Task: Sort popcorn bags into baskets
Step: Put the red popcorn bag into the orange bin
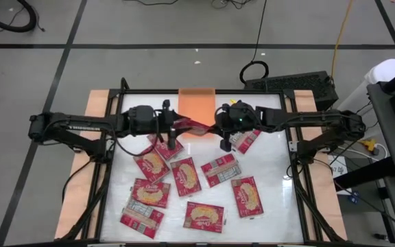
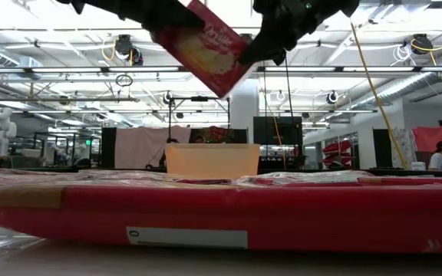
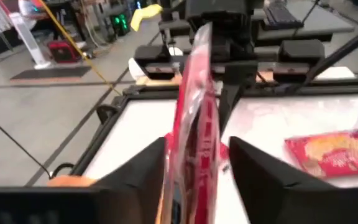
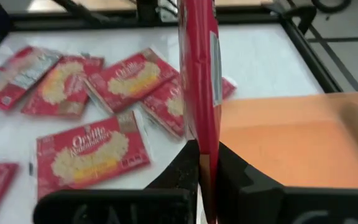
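One red popcorn bag (image 1: 196, 127) is up in the air between my two grippers, just at the near side of the orange tray (image 1: 196, 103). From above it shows edge-on. In the low view the bag (image 2: 206, 46) hangs tilted high above the table. My left gripper (image 1: 173, 139) is closing on the bag's left end, and my right gripper (image 1: 225, 140) is shut on its right end. Several more red bags (image 1: 184, 175) lie flat on the white table. The tray (image 2: 212, 161) stands at the table's far middle. My left gripper is closing on the bag's near end (image 3: 194, 155) between its two fingers (image 3: 148, 171), one at each flat face. The bag stands on edge and runs away from the fingers, lifted clear. My right gripper pinches the bag's other end (image 4: 204, 134) between its fingers (image 4: 182, 165), one on each flat face. The bag is on edge, clear of the table and over the tray's near side.
Several bags (image 4: 92, 155) lie scattered over the table's near and middle part, one (image 3: 334, 152) to the right of the held bag. Another (image 2: 221, 215) lies right before the low camera. Black frame rails border the table. The tray's floor (image 4: 291, 143) is bare.
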Motion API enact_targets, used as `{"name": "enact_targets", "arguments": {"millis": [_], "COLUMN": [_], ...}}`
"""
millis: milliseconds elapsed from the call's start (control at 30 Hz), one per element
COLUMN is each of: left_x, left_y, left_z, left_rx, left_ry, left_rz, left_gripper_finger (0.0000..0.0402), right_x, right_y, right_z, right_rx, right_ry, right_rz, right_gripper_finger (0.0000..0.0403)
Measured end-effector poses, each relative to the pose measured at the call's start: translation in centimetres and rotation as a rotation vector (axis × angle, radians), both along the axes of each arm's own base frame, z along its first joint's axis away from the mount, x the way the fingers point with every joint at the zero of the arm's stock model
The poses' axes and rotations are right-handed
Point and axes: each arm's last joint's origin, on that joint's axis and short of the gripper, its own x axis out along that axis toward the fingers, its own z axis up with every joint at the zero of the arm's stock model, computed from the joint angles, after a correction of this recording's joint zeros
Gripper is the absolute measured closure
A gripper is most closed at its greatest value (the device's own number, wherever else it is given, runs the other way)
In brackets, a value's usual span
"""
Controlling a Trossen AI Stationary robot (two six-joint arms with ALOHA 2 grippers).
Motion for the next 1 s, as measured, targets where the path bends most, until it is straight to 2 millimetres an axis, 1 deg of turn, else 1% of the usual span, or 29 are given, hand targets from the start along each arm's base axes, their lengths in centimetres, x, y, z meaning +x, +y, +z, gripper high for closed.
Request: {"name": "enact_targets", "arguments": {"millis": [133, 167, 200, 300, 400, 467, 567, 667, 733, 800, 867, 933, 1000], "left_x": [0.0, -0.2, -0.4, -1.8, -4.0, -5.4, -6.5, -6.8, -6.9, -6.9, -6.8, -6.6, -6.0], "left_y": [0.6, 0.7, 0.9, 1.3, 1.7, 1.8, 1.7, 1.6, 1.5, 1.5, 1.6, 1.6, 1.8], "left_z": [0.0, 0.1, 0.3, 1.3, 2.5, 2.6, 1.8, 0.3, -1.0, -1.9, -2.7, -3.5, -4.0], "left_rx": [0.002, 0.002, 0.004, 0.019, 0.030, 0.031, 0.014, -0.006, 0.006, 0.004, -0.008, -0.019, -0.031], "left_ry": [0.000, -0.002, -0.009, -0.017, -0.031, -0.054, -0.153, -0.272, -0.340, -0.413, -0.470, -0.507, -0.528], "left_rz": [0.018, 0.018, 0.022, 0.046, 0.082, 0.068, -0.006, -0.062, -0.087, -0.098, -0.099, -0.101, -0.104], "left_gripper_finger": [0.0356, 0.0375, 0.0381, 0.0373, 0.0372, 0.0382, 0.0384, 0.0382, 0.0378, 0.0378, 0.0381, 0.0383, 0.0383], "right_x": [-0.1, -0.1, -0.1, -0.2, -0.3, -0.1, 0.3, 0.3, 0.1, 0.1, 0.1, 0.2, 0.4], "right_y": [-0.3, -0.4, -0.6, -1.1, -1.4, -1.4, -1.4, -1.4, -1.4, -1.1, -0.9, -0.7, -0.7], "right_z": [-0.2, -0.2, 0.0, 0.4, 0.4, 0.0, -0.7, -0.9, -0.9, -0.9, -0.9, -0.9, -1.0], "right_rx": [-0.065, -0.085, -0.099, -0.116, -0.117, -0.116, -0.111, -0.103, -0.098, -0.080, -0.052, -0.043, -0.047], "right_ry": [0.028, 0.025, 0.012, -0.018, -0.019, -0.067, -0.227, -0.398, -0.481, -0.512, -0.520, -0.535, -0.550], "right_rz": [0.027, 0.031, 0.028, -0.008, -0.019, -0.025, -0.042, -0.062, -0.067, -0.042, -0.020, -0.013, -0.010], "right_gripper_finger": [0.0393, 0.0392, 0.0388, 0.0360, 0.0313, 0.0280, 0.0233, 0.0194, 0.0176, 0.0169, 0.0175, 0.0195, 0.0225]}}
